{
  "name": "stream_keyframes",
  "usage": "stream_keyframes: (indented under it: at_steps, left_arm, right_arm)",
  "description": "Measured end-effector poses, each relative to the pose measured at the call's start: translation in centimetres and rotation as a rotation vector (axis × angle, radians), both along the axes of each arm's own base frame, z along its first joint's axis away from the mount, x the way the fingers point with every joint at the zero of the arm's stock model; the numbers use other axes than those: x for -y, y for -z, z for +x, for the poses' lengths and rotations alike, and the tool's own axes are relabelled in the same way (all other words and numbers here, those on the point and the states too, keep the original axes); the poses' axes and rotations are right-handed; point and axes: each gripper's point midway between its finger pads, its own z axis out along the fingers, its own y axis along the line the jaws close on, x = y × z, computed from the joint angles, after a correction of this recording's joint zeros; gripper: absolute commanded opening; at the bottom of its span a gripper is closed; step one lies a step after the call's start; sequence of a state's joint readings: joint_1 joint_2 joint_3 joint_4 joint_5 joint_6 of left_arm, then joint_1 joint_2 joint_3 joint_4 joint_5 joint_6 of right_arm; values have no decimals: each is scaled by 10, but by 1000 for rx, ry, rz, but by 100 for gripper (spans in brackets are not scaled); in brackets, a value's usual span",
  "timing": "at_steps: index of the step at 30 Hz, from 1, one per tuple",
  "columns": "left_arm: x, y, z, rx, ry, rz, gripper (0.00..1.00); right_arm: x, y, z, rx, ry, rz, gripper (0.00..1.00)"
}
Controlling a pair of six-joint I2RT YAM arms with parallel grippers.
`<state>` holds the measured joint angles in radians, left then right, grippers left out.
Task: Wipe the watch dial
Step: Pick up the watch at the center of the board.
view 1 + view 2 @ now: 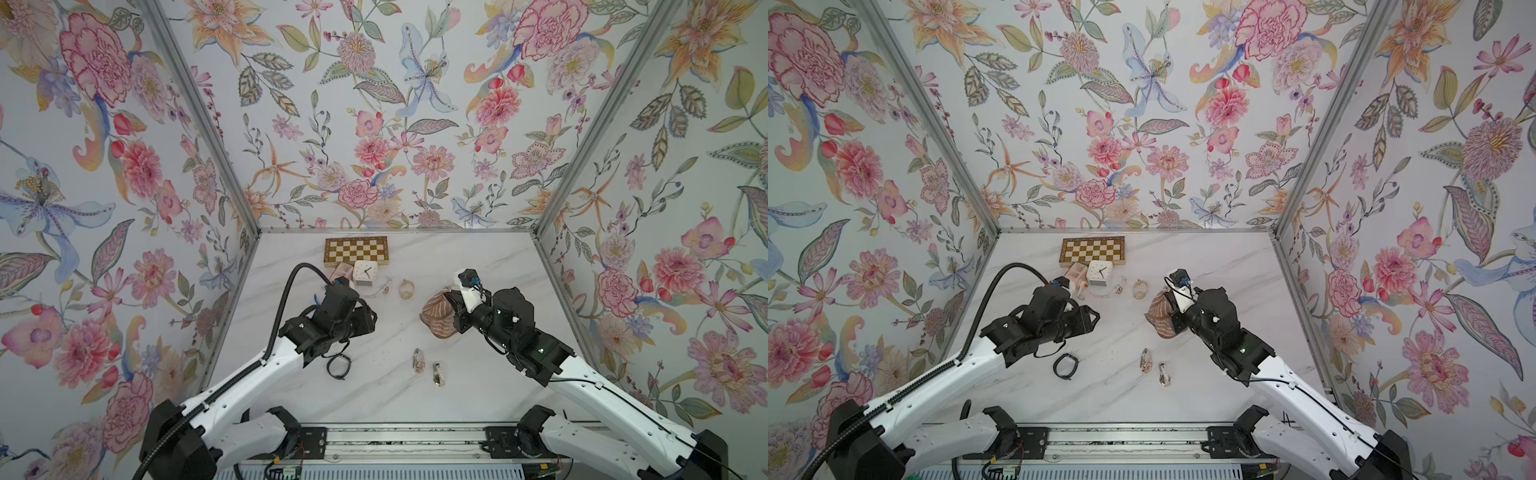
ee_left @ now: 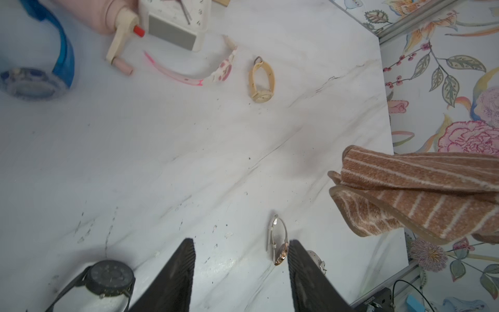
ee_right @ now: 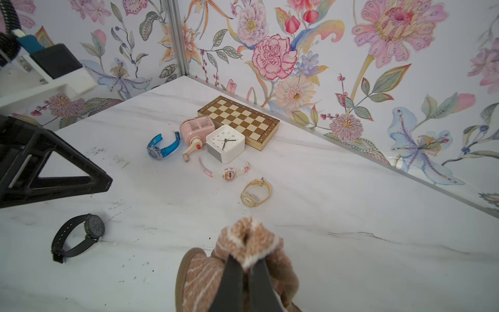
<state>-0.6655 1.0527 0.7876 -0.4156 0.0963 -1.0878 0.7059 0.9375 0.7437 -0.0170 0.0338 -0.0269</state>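
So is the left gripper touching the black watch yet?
Apart. The left wrist view shows the left gripper open and empty, with a plain gap of bare surface between its nearer jaw and the black watch lying off to the side.

Bright, even, soft light fills every view. The white worktop (image 1: pixel 374 395) shows only faint shadows, such as a pale grey patch under the cloth (image 2: pixel 418 194). In the left wrist view, the blue watch (image 2: pixel 35 78) beside the clock (image 2: pixel 175 27) is blurred. Both top views bend the wall posts (image 1: pixel 199 112) outward.
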Motion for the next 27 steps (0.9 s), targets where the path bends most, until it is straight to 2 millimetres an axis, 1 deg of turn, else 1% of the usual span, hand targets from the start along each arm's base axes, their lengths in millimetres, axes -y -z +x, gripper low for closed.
stream_keyframes:
  at_steps: [2, 4, 6, 8, 11, 19, 27]
  left_arm:
    - [-11, 10, -10, -30, -84, -80, 54]
    - [-21, 24, -21, -72, -168, -160, 54]
    - [-29, 38, -31, -120, -236, -214, 54]
    - [-37, 50, -35, -164, -298, -240, 55]
    - [-47, 60, -35, -215, -380, -275, 57]
    - [-65, 89, -31, -327, -485, -284, 58]
    - [-63, 107, -31, -404, -478, -266, 60]
  right_arm:
    - [-6, 0, -3, -3, -16, 16, 0]
    - [-11, 2, -7, -5, -32, 31, 0]
    - [-13, 7, -11, -14, -44, 36, 0]
    - [-13, 15, -14, -27, -49, 34, 0]
    - [-10, 23, -18, -39, -49, 38, 0]
    - [-6, 38, -24, -64, -48, 42, 0]
    - [-6, 41, -22, -57, -45, 52, 0]
